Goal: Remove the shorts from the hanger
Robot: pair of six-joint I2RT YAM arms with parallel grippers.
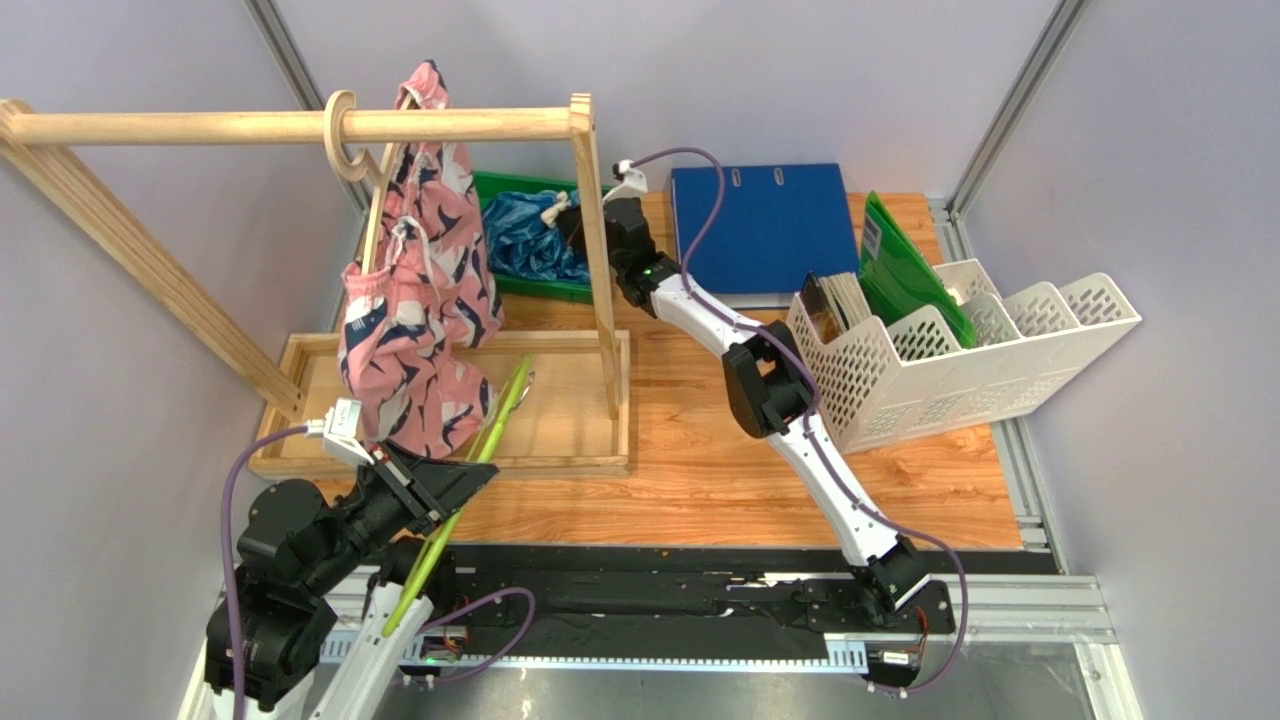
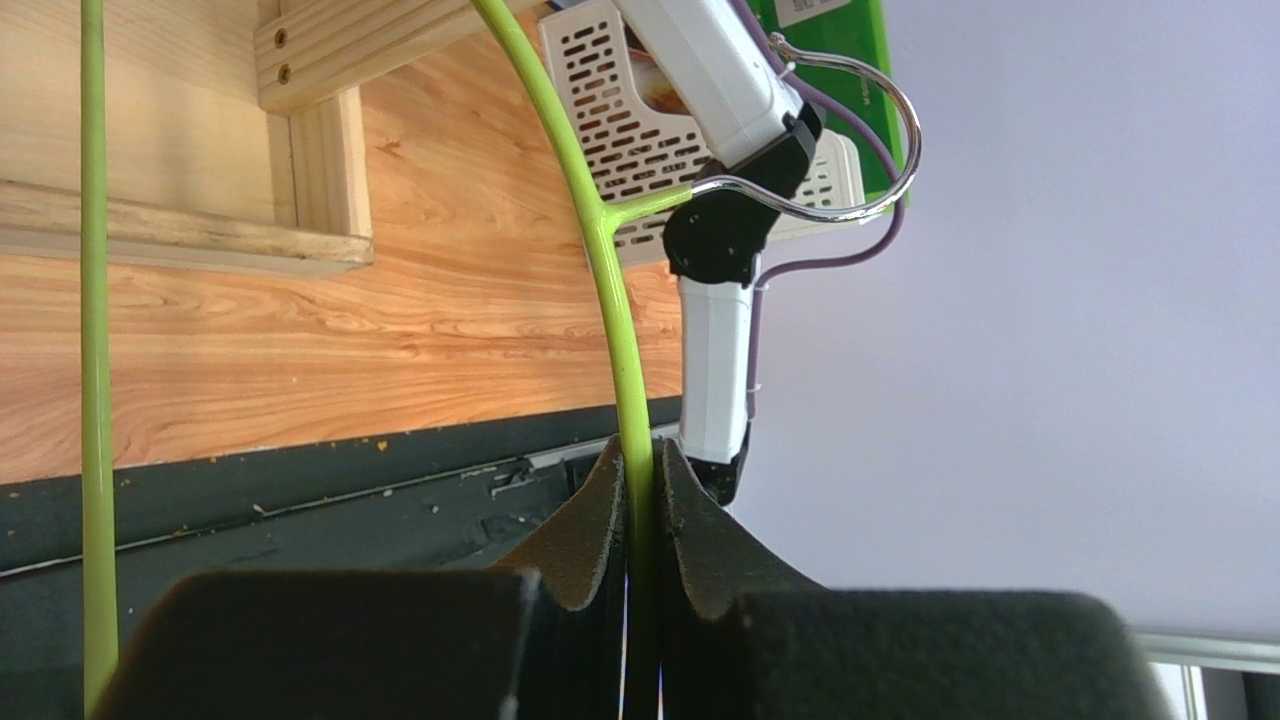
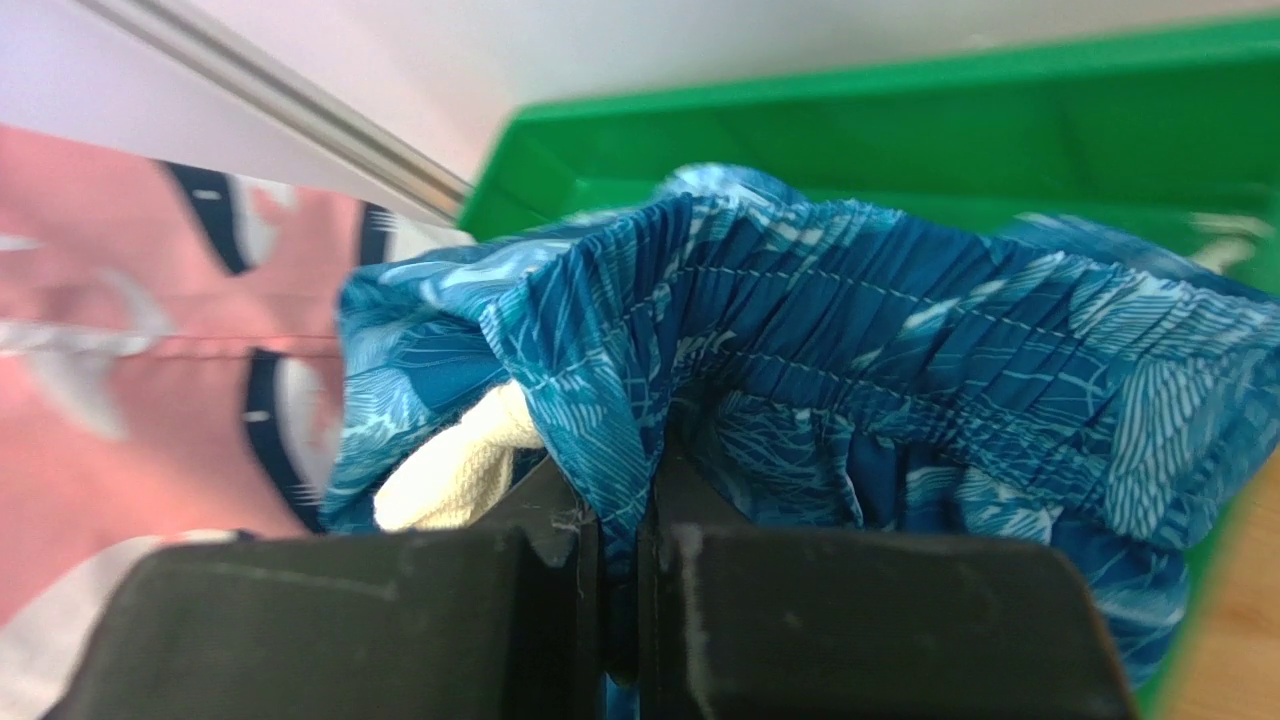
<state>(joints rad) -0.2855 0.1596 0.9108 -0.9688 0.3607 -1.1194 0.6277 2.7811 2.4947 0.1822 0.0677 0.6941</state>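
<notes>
The pink shorts (image 1: 403,308) with dark-blue and white shapes hang from a wooden hanger (image 1: 344,138) on the wooden rail (image 1: 196,126). The blue-teal shorts (image 1: 526,240) lie bunched in a green tray (image 1: 511,191). My right gripper (image 1: 576,225) is shut on their waistband, which shows in the right wrist view (image 3: 902,345) between my right gripper's (image 3: 624,495) pads. My left gripper (image 1: 448,488) is shut on a bare lime-green hanger (image 1: 504,413) near the table's front. The left wrist view shows the left gripper (image 2: 642,458) clamping that hanger's rod (image 2: 594,195), with its metal hook (image 2: 864,90) above.
A wooden rack base tray (image 1: 564,435) sits at left under the rail. A blue binder (image 1: 759,225) lies at the back. A white slotted file holder (image 1: 962,353) with green folders (image 1: 902,248) stands at right. The pink shorts also show in the right wrist view (image 3: 135,360).
</notes>
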